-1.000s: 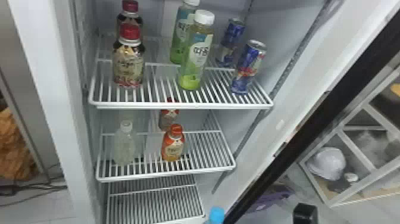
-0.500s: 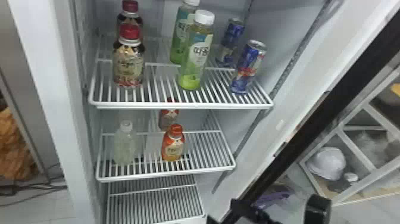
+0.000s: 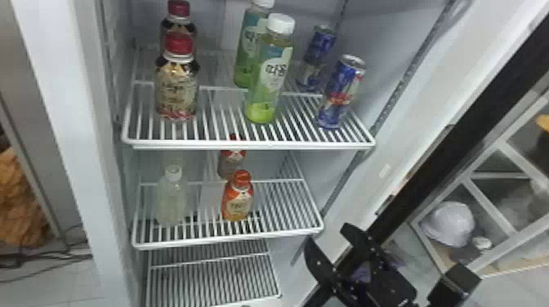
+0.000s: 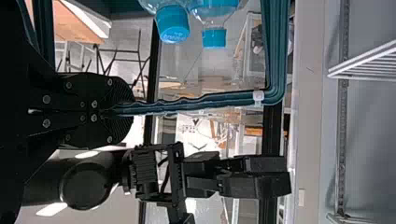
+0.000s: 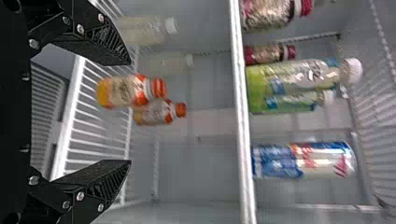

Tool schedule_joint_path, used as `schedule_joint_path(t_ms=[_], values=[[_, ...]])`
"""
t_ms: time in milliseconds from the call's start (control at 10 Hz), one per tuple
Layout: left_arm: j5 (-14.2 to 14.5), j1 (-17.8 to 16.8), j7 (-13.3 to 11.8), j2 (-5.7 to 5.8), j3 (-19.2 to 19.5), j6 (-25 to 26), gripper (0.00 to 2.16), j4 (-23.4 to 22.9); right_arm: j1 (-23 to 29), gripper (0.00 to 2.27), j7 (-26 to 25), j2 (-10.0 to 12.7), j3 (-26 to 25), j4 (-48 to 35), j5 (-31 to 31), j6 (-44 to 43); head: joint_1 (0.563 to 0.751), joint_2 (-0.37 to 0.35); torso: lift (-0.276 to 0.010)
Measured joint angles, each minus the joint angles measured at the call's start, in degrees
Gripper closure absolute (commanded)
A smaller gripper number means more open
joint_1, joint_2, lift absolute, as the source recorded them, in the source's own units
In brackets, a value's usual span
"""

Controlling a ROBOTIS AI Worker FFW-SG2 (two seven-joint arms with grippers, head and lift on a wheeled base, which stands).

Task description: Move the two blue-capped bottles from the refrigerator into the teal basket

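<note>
Fingers of the right tool (image 3: 326,232) stand wide apart at five o'clock in the head view. The left tool (image 4: 128,110) pinches the rim of the teal basket (image 4: 275,51), with both blue-capped bottles (image 4: 214,21) within it.

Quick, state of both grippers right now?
Left gripper: closed on the rim of the teal basket.
Right gripper: open, holding nothing.

refrigerator (image 3: 65,122): soft light | bottom shelf (image 3: 228,258): dimmer | left wrist view: white lamps (image 4: 52,209) glow | right wrist view: shiny can (image 5: 322,159)
</note>
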Motion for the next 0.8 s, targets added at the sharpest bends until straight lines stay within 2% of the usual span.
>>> schedule_joint_path(t_ms=[800], values=[[-0.58, -0.35, 0.18, -0.17, 0.15, 0.00, 1.17, 0.02, -8.98, 0.30, -10.87, 0.03, 3.89, 13.45, 1.29, -12.98, 0.695, -0.350, -0.136]])
